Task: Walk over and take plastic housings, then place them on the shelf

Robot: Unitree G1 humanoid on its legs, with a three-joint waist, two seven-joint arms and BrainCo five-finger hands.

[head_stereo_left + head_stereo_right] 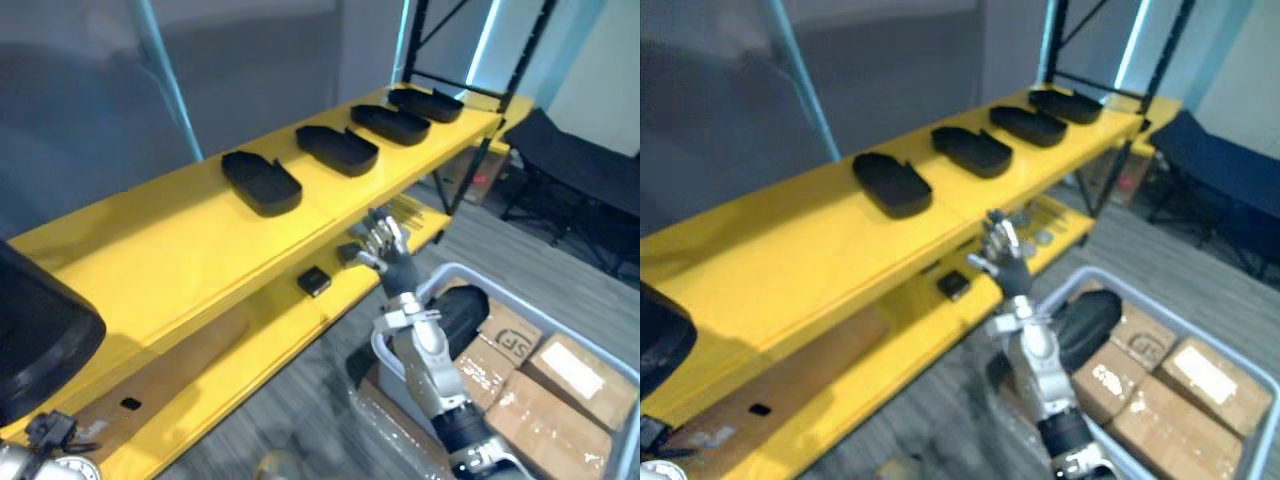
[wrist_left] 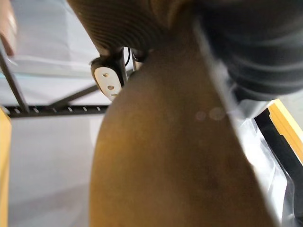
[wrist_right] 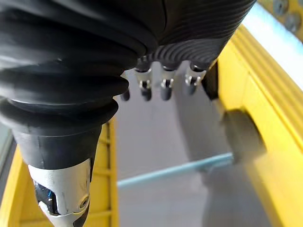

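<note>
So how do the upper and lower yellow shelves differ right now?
The upper shelf carries four black housings in a row; the lower shelf holds a small black block. The lower shelf has a brown panel; the upper shelf is all yellow. Both are long yellow boards.

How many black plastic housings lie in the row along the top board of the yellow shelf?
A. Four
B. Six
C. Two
A: the nearest housing, second housing, third housing and farthest housing lie apart in one row on the top board of the yellow shelf.
</note>
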